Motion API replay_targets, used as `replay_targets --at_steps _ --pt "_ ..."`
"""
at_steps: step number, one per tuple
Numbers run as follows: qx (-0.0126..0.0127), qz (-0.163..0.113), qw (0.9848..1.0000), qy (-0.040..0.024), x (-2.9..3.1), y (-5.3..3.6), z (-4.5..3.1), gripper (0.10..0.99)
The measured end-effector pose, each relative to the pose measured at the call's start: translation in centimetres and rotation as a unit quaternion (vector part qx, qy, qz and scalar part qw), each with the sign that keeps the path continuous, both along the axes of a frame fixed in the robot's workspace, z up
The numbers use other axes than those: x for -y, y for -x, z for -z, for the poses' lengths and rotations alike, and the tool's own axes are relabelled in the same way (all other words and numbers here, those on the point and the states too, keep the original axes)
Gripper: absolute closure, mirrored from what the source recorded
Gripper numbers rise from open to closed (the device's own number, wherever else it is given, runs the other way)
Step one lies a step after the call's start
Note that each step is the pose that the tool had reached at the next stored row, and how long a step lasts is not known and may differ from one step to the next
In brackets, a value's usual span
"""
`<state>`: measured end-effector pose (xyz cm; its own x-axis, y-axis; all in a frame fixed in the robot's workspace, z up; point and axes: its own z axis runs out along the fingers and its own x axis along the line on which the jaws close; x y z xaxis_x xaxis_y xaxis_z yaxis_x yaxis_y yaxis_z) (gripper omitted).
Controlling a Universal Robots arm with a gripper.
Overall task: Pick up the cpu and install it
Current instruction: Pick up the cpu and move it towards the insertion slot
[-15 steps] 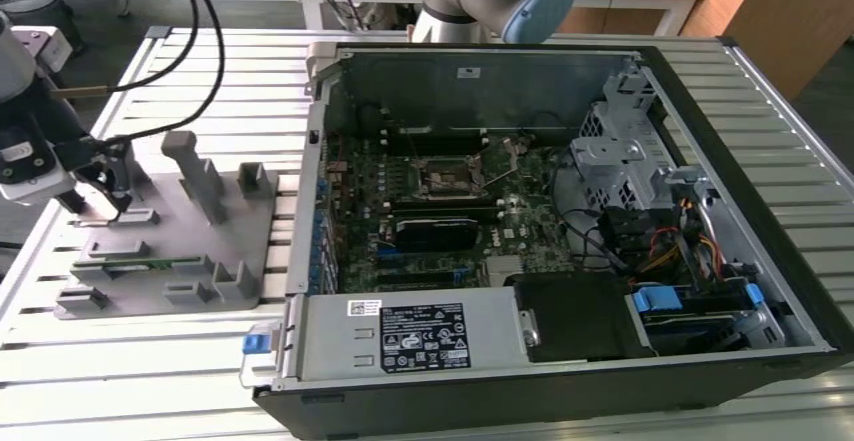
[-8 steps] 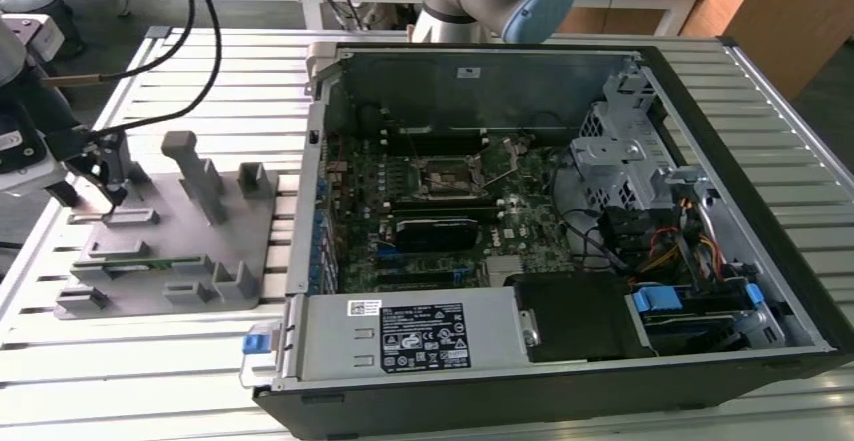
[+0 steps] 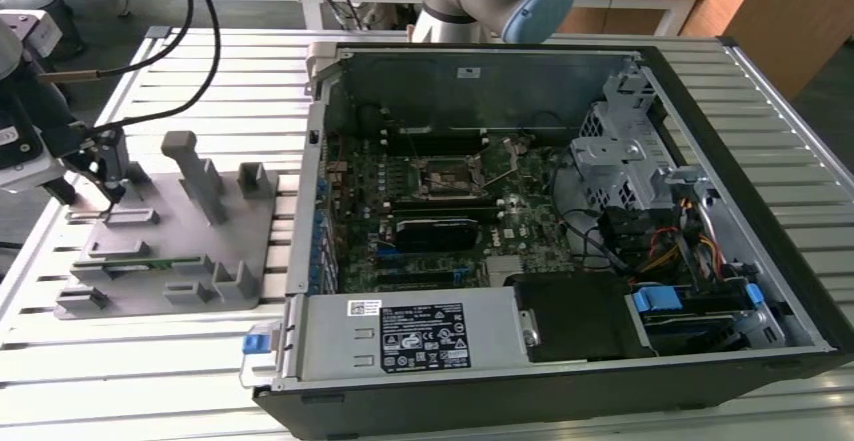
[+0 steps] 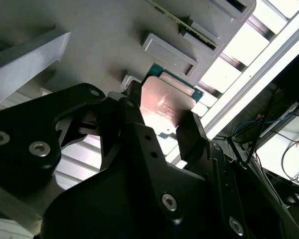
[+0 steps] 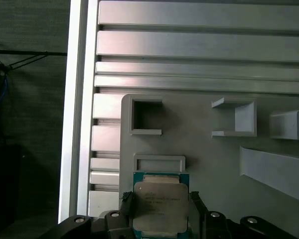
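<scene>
The cpu (image 5: 159, 205), a flat square chip with a shiny silver top and a green edge, sits between my two black fingers (image 5: 125, 203) in both wrist views. My gripper (image 5: 161, 204) is shut on the cpu (image 4: 164, 102), one finger against each opposite edge. In the exterior view my gripper (image 3: 91, 196) reaches down at the far-left corner of the grey holder plate (image 3: 174, 261), well to the exterior view's left of the open computer case (image 3: 747, 161). The motherboard's cpu socket (image 3: 447, 176) lies open near the middle of the case.
Grey holder blocks (image 3: 200, 176) stand upright on the plate around my gripper. A memory stick (image 3: 134, 258) lies in a holder at the plate's front. The slatted aluminium table (image 3: 200, 71) runs under everything. Cables hang above the plate. The arm's base (image 3: 507, 1) stands behind the case.
</scene>
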<state>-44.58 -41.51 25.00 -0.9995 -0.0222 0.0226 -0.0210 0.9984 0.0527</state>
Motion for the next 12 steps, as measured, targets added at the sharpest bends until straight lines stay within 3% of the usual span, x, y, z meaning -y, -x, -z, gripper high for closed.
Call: replay_targets --at_steps 5,12 --pt "0.0000 0.000 1.0000 -0.0011 0.00 0.00 -0.03 0.557" --pt "0.0000 0.000 1.0000 -0.0011 -0.02 0.00 -0.96 0.557"
